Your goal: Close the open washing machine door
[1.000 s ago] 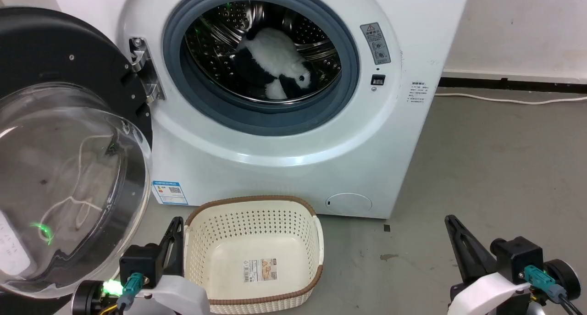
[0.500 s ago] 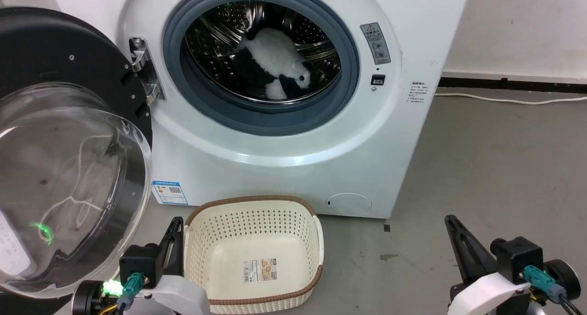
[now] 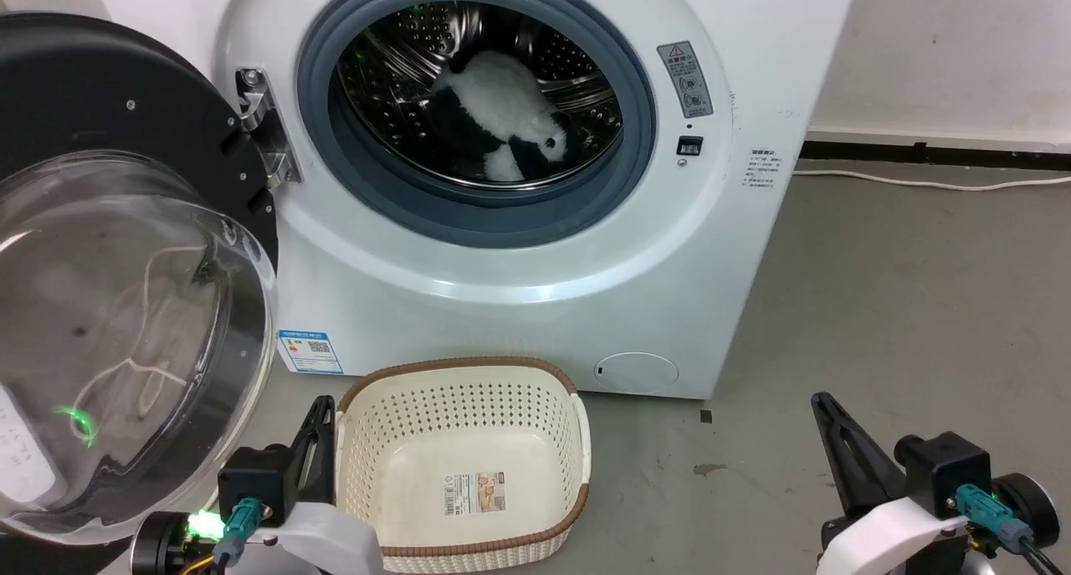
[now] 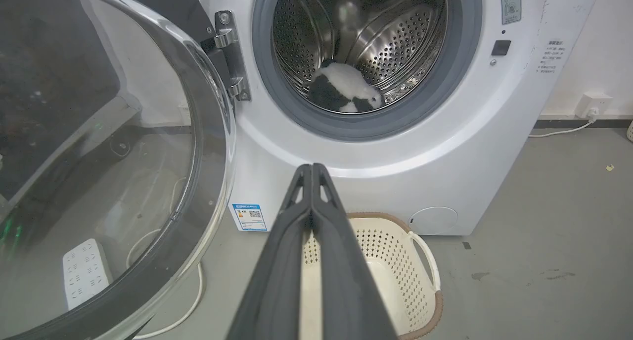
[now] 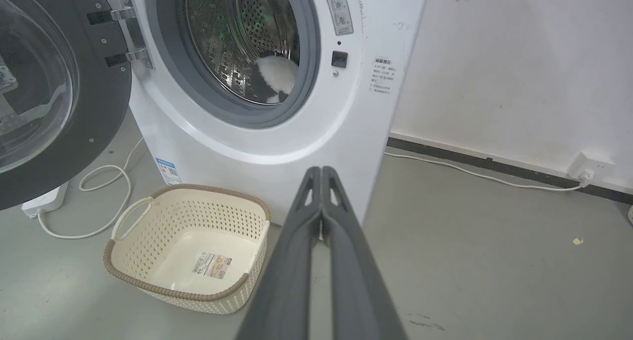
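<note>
Fingertips (image 4: 326, 221) together, we hold nothing in our left gripper (image 4: 312, 168) or right gripper (image 5: 321, 170), both low and near. The washing machine door (image 3: 84, 81) stands swung wide open at the left of the washing machine (image 3: 502, 307) (a black-and-white plush toy (image 3: 494, 98) lies in its drum (image 3: 402, 56)); a cream basket (image 3: 460, 399) sits on the floor (image 3: 878, 307) just before it.

Glossy glass door (image 3: 125, 307), perforated steel drum (image 3: 389, 52)

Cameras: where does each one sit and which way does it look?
Head view: on the head, looking down at the washing machine; left gripper and right gripper show low.
Left wrist view: left wrist, facing the drum, own shut fingers ahead.
Right wrist view: right wrist, facing the machine, own shut fingers ahead.
Both wrist views share the cream basket.
</note>
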{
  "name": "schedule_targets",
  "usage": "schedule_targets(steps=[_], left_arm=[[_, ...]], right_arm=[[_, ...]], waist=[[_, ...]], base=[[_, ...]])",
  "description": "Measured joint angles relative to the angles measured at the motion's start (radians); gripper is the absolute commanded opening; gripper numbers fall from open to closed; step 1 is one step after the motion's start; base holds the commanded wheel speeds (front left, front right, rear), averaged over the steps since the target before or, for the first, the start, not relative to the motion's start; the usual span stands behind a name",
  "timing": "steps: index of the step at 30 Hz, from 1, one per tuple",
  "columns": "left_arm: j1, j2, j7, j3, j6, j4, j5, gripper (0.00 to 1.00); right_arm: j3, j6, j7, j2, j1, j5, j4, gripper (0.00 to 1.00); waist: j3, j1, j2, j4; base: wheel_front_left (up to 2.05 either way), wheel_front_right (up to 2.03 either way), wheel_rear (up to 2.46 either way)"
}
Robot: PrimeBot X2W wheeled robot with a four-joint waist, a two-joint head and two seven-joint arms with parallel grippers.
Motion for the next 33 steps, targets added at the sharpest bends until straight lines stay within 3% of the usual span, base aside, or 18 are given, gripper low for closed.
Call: schedule_targets(steps=[2, 3, 19, 33], left_arm=[[0.000, 0.000, 0.000, 0.000, 0.000, 0.000, 0.000, 0.00], [0.000, 0.000, 0.000, 0.000, 0.000, 0.000, 0.000, 1.00], [0.001, 0.001, -0.018, -0.012, 0.000, -0.001, 0.000, 1.00], [0.002, 0.010, -0.046, -0.025, 0.000, -0.008, 0.000, 1.00]], right_arm=[[0.000, 0.000, 0.000, 0.000, 0.000, 0.000, 0.000, 0.00], [0.000, 0.000, 0.000, 0.000, 0.000, 0.000, 0.000, 1.00], [-0.003, 0.000, -0.016, 0.000, 0.001, 0.006, 0.000, 1.00], [-0.012, 0.000, -0.046, 0.000, 0.004, 0.014, 0.005, 1.00]], waist=[[0.000, 0.0000, 0.0001, 0.000], [0.000, 0.0000, 0.0000, 0.000], [-0.002, 0.0000, 0.0000, 0.012], [-0.013, 0.0000, 0.0001, 0.083]], base=[[0.00, 0.00, 0.00], [0.00, 0.00, 0.00], [0.00, 0.00, 0.00], [0.00, 0.00, 0.00]])
